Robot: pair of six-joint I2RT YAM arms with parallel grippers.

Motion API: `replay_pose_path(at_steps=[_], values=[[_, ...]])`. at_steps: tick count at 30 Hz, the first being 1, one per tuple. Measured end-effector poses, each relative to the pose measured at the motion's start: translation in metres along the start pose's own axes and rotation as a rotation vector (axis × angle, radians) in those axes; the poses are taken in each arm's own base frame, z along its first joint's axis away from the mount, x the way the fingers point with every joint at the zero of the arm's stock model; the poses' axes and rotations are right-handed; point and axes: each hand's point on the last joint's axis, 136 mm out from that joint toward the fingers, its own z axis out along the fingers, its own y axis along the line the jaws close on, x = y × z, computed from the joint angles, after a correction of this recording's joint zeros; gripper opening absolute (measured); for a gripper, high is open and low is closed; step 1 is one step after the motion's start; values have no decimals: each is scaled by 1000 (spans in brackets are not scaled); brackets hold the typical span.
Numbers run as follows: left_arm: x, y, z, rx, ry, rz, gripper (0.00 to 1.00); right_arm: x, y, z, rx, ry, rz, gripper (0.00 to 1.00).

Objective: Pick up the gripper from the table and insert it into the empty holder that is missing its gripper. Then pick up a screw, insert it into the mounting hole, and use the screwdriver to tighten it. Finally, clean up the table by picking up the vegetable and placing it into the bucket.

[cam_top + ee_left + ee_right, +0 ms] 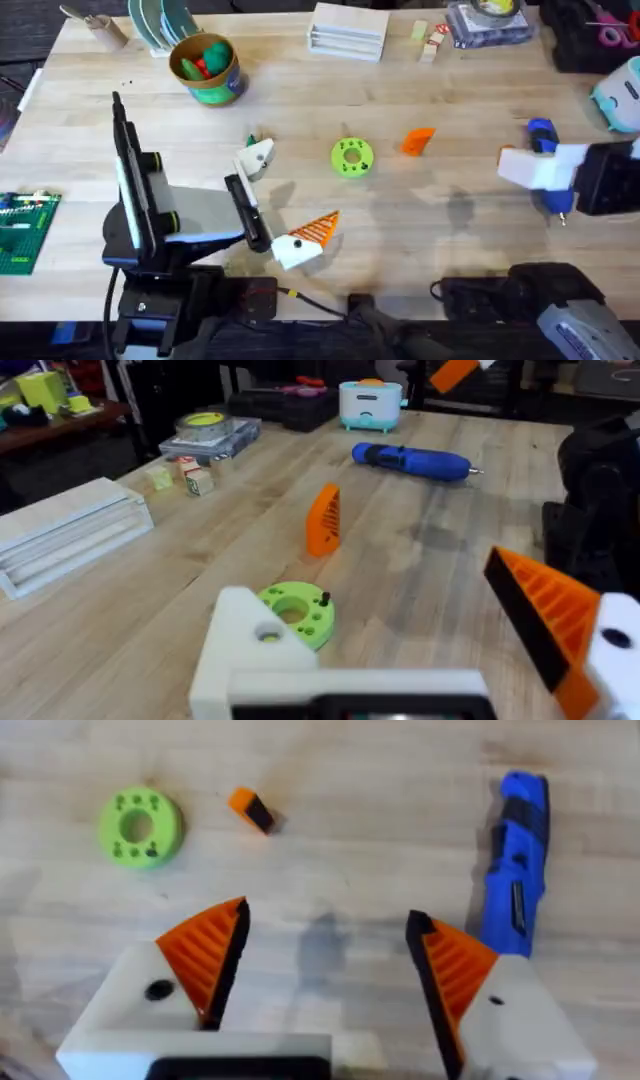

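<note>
The loose orange gripper (417, 140) (323, 520) (250, 809) stands on the table (450, 220) right of a lime-green disc (352, 157) (296, 614). A small black screw (324, 598) sits on that disc. My left gripper (295, 190) (365, 585) is open short of the disc; one finger is the bare white holder (258, 158) (250, 645), the other carries an orange pad (555, 615). My right gripper (530, 168) (325, 920) hangs open, empty, just beside the blue screwdriver (543, 135) (515, 860). The bucket (207, 68) at back left holds green and red toy vegetables.
White stacked trays (348, 30), small blocks (430, 40) and a tape roll on a box (485, 20) line the far edge. A teal toy appliance (620, 95) stands far right, a green brick plate (25, 230) far left. Bare wood lies between loose gripper and screwdriver.
</note>
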Motion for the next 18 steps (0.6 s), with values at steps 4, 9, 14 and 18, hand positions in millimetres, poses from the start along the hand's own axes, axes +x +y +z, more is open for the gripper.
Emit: replay_pose_path(at_steps=[4,9,14,18], values=[[0,0,0,0,0,0,993,-20,5,-1,-29,-81,-8,993],[0,0,0,0,0,0,993,-28,9,5,-55,-83,-9,994],[0,0,0,0,0,0,994,-30,14,24,-91,-8,27,993],[0,0,0,0,0,0,993,-18,18,55,-109,155,85,994]])
